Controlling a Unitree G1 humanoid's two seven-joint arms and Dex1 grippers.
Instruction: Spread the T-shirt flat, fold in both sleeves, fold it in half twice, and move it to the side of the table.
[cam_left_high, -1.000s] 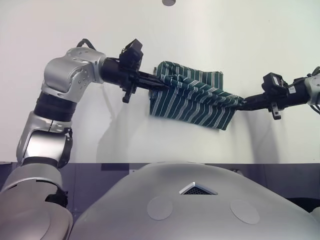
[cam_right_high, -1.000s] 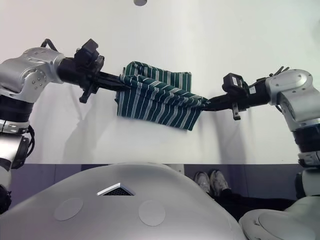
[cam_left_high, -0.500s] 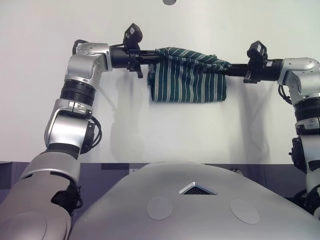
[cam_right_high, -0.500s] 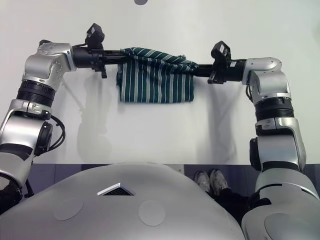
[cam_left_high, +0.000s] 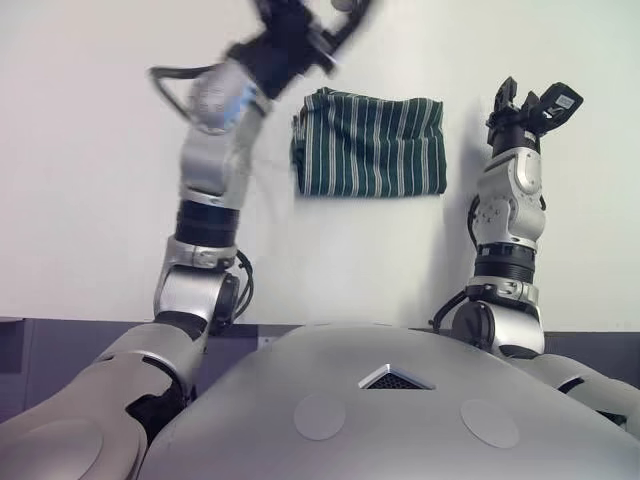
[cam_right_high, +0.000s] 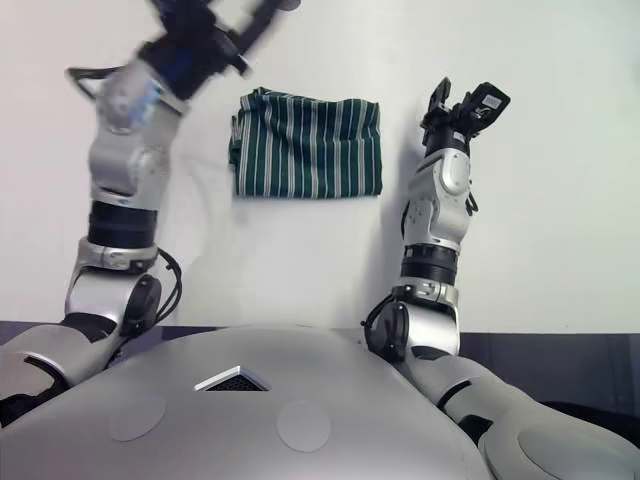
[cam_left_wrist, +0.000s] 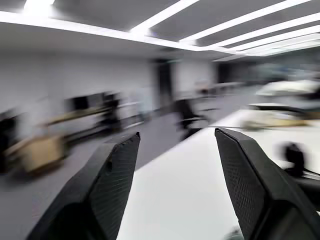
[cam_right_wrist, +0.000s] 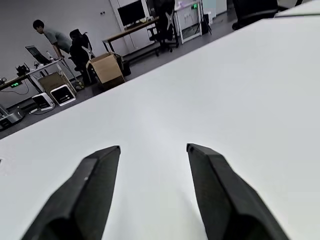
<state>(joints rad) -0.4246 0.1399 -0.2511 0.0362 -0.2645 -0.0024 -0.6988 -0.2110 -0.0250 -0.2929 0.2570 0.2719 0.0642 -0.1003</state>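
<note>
The green T-shirt (cam_left_high: 368, 143) with white stripes lies folded into a neat rectangle on the white table (cam_left_high: 90, 220), at the far middle. My left gripper (cam_left_high: 340, 18) is lifted above and just left of the shirt, blurred; in the left wrist view its fingers (cam_left_wrist: 110, 185) stand wide apart with nothing between them. My right gripper (cam_left_high: 518, 95) is to the right of the shirt, a short gap away. Its fingers (cam_right_wrist: 95, 190) are spread and empty. Neither gripper touches the cloth.
Bare white tabletop lies all around the shirt, with wide room to the left (cam_right_high: 40, 200) and to the right (cam_right_high: 560, 200). The table's near edge (cam_left_high: 80, 320) runs across the front.
Both grippers have let go of the shirt, which now lies flat and folded on the table. Both arms have swung away from it, the left one still moving.
</note>
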